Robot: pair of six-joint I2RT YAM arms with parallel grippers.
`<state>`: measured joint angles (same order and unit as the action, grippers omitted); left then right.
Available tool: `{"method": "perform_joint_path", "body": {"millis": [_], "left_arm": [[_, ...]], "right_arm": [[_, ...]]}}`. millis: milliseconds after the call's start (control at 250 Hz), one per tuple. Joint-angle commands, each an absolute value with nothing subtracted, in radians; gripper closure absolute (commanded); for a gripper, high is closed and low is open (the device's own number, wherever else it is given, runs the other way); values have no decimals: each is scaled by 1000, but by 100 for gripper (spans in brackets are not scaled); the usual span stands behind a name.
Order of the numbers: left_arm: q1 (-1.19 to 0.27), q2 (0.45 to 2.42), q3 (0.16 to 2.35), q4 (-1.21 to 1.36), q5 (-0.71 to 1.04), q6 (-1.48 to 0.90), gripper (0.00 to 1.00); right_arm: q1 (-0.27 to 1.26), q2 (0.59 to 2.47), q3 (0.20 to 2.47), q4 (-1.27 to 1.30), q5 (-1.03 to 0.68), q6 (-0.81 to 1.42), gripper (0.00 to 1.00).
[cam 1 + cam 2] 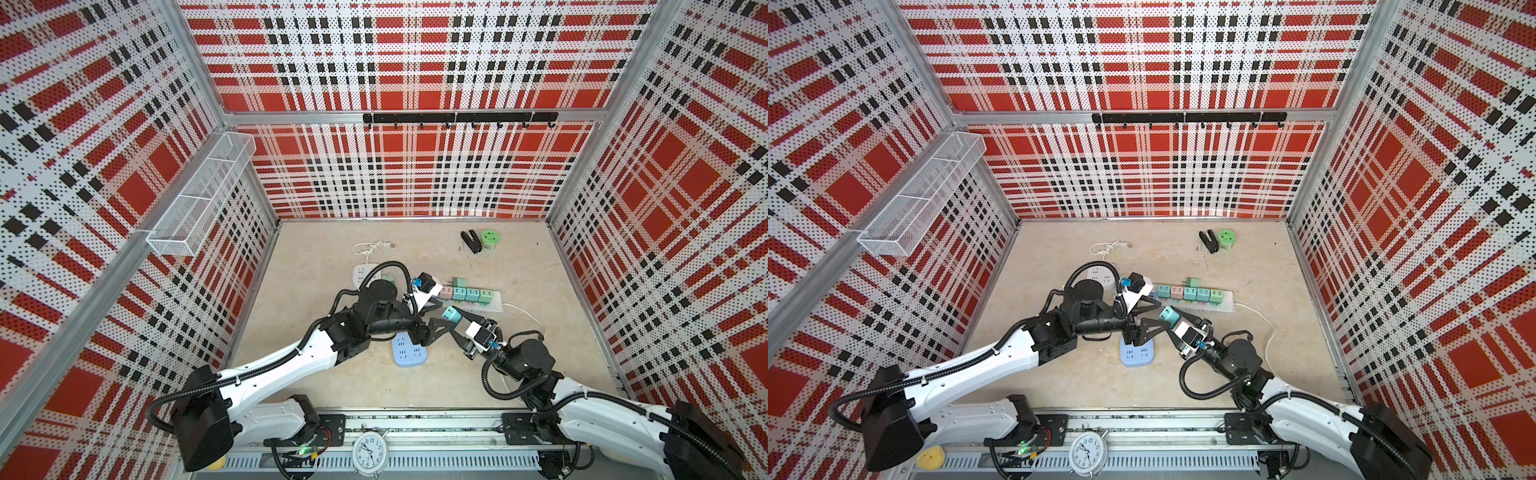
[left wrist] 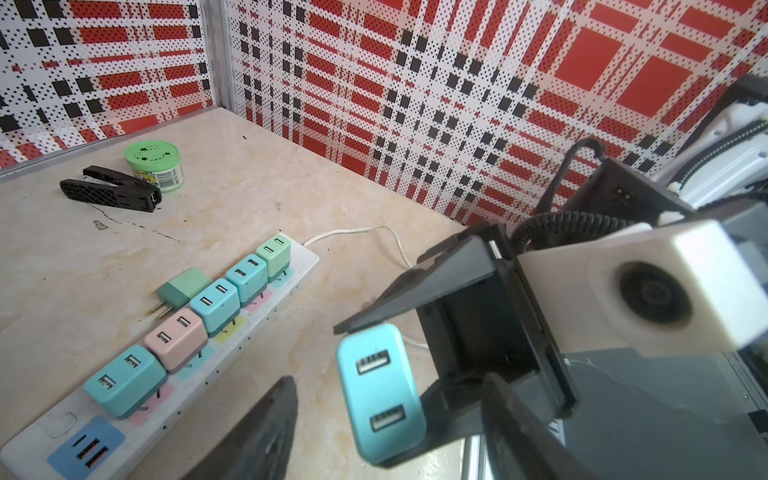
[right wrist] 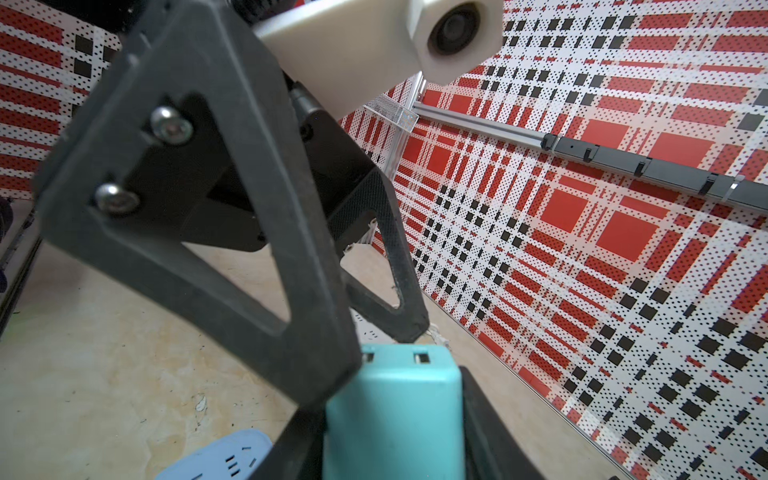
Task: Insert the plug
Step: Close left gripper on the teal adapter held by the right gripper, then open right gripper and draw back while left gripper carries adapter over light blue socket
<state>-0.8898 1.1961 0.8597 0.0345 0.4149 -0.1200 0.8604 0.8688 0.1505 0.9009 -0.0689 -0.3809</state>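
A teal two-port USB plug (image 1: 451, 314) (image 1: 1170, 316) (image 2: 380, 390) (image 3: 395, 415) hangs above the table, with my right gripper (image 1: 458, 323) (image 1: 1178, 321) (image 3: 390, 419) shut on its sides. My left gripper (image 1: 446, 316) (image 1: 1166, 316) (image 2: 390, 380) is open, one finger on each side of the plug's port end with a gap to each. The white power strip (image 1: 494, 306) (image 1: 1225, 306) (image 2: 62, 424) lies just beyond, carrying several coloured plugs. A light blue socket block (image 1: 409, 351) (image 1: 1136, 353) (image 3: 216, 457) lies flat below the left gripper.
A loose green plug (image 2: 183, 289) lies beside the strip. A black clip (image 1: 471, 241) and a green tin (image 1: 490, 240) sit at the back. A white socket (image 1: 365, 274) is partly hidden by the left arm. The strip's cord (image 1: 528, 316) trails right. A clock (image 1: 370, 453) stands at the front.
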Motion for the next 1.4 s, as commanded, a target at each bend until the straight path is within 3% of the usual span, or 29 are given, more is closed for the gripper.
{"method": "perform_joint_path", "body": {"millis": [0,764,988,1076,1153,1225,1325,1357,1397], "left_arm": [[-896,1208,893,-3,398,-88,32],[-933,1338,1021,-175,361,-41,53],[-937,1376,1055,-219,358,-28,72],[-937,1378,1057,-219,364,-26,87],[-937,1378,1057,-221,365,-25,100],[-933,1370,1051,-219,356,-20,100],[-915,1344,1020,-180,338,-33,100],[-906,1331,1007,-164,329,-37,100],[-895,1310,986,-144,314,-40,100]], "right_arm": [[866,878,183,948,-92,-381,100],[881,896,194,963,-52,-444,100],[887,887,193,963,-43,-465,100],[888,881,189,961,-38,-463,100],[889,877,189,961,-39,-458,83],[891,877,189,960,-31,-456,64],[892,873,183,946,-22,-459,52],[891,871,178,946,-17,-463,36],[891,868,171,948,-11,-465,28]]}}
